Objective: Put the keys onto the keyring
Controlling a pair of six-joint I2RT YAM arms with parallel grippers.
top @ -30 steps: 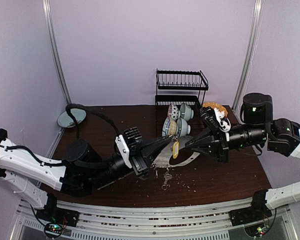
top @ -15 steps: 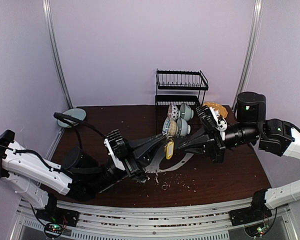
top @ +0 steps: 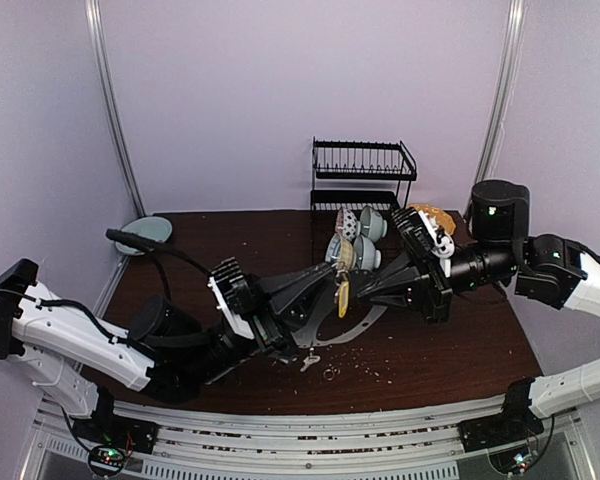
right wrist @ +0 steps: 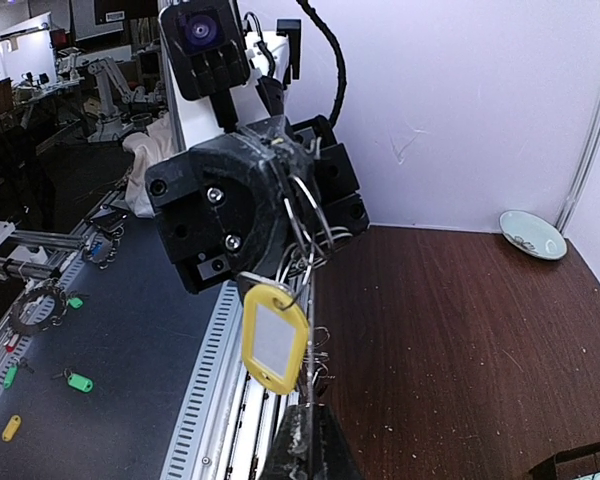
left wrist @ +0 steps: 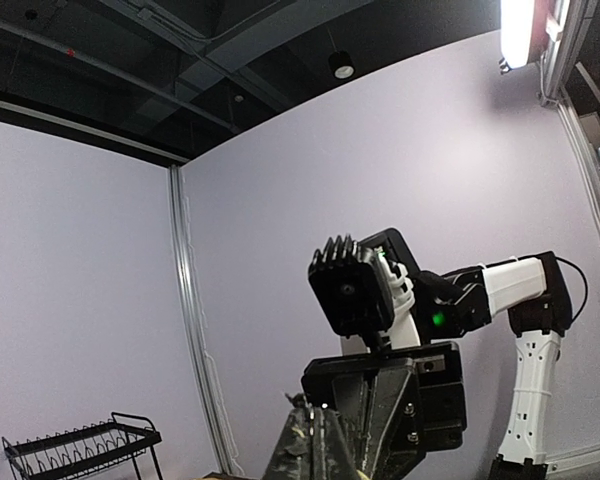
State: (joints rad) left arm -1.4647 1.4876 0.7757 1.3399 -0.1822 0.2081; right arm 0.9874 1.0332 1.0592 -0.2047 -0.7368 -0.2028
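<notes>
Since 1 s ago my left arm has pulled back toward its base, the right arm has slid left w/ it, and the yellow key tag (right wrist: 273, 340) has turned from face-on to edge-on in the top view. Now my left gripper (top: 328, 283) and right gripper (top: 363, 292) point tip to tip above the middle of the table (top: 450, 350), nearly touching.

Left jaws are together, clamped on the thin wire of the keyring (right wrist: 306, 210), whose loops run across the fingertips. The tag dangles from that wire at the left tips, upright, w/ its lower end just above my right fingertips. Right jaws are together too, but whether anything is pinched btwn them I can't tell. The key itself I can't make out.

Behind are bowls (top: 358, 240) in front of a black dish rack (top: 363, 172), and a small plate (top: 145, 235) sits at the far left corner. A tiny loose ring (top: 329, 374) lies on the table near the front, apart from both grippers.
</notes>
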